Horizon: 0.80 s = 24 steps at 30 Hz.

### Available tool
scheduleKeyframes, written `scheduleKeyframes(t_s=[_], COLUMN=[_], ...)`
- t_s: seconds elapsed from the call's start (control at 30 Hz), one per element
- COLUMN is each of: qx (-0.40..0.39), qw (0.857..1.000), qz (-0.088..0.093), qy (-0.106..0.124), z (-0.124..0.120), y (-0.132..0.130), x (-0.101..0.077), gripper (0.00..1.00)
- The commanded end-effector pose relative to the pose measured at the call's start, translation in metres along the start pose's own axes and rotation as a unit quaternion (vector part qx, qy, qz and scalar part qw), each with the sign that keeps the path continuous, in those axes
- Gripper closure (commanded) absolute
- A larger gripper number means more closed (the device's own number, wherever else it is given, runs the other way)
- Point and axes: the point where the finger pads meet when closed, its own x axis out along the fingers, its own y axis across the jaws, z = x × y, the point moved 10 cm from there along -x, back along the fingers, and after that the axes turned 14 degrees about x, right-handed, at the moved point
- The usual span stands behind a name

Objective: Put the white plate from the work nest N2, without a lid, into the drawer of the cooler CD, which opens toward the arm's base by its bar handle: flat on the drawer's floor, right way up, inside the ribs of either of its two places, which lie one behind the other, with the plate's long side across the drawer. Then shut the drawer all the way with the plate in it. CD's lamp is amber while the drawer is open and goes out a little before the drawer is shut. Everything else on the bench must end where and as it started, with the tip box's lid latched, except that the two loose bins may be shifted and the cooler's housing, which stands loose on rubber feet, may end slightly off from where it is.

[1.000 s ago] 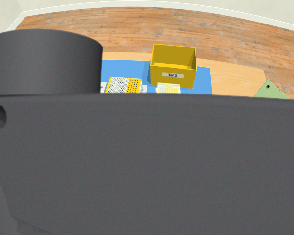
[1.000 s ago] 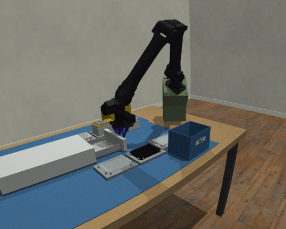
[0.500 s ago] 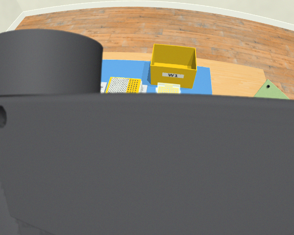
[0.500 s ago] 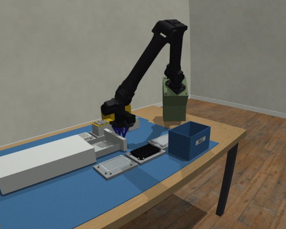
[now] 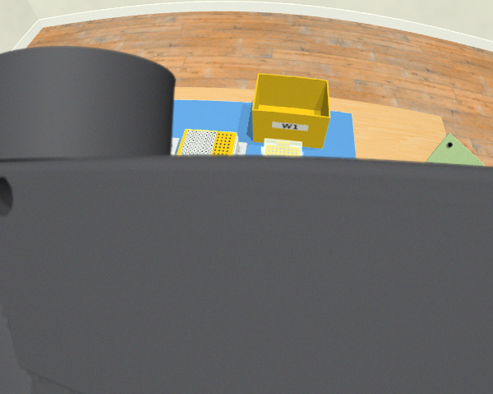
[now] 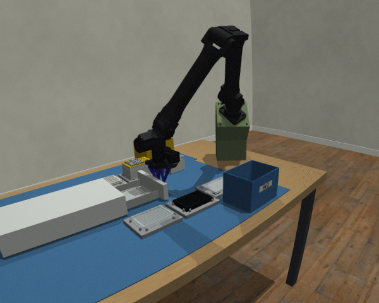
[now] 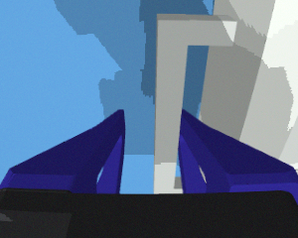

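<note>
The white cooler CD [image 6: 59, 208] lies at the left of the blue mat, and its drawer [image 6: 139, 192] stands pulled out toward the arm's base. My gripper [image 6: 159, 174] hangs just above the drawer's front panel [image 6: 155, 186]. In the wrist view the blue fingers stand partly apart with nothing clamped; the grey bar handle [image 7: 172, 86] shows just past the gap between them. The white plate [image 6: 213, 185] lies flat in its nest next to the blue bin, away from the gripper. The drawer's floor looks empty. I cannot see the lamp.
A black plate [image 6: 192, 200] and a clear plate [image 6: 152, 218] sit in nests in front of the drawer. A blue bin [image 6: 251, 184] stands to the right. The yellow bin W1 [image 5: 290, 111], the tip box [image 5: 207, 142] and a small yellow plate [image 5: 282, 148] lie behind. The arm blocks most of the top view.
</note>
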Motion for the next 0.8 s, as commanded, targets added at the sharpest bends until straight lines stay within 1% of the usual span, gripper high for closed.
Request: scheduleKeyframes(t_s=[0.0, 0.53, 0.77], qx=[0.004, 0.003, 0.004], qw=[1.000, 1.000, 1.000], qz=[-0.002, -0.004, -0.002], qy=[0.001, 0.000, 0.001], z=[-0.004, -0.003, -0.004], y=[0.004, 0.002, 0.004], x=[-0.017, -0.036, -0.045], gripper=[0.70, 0.70, 0.70])
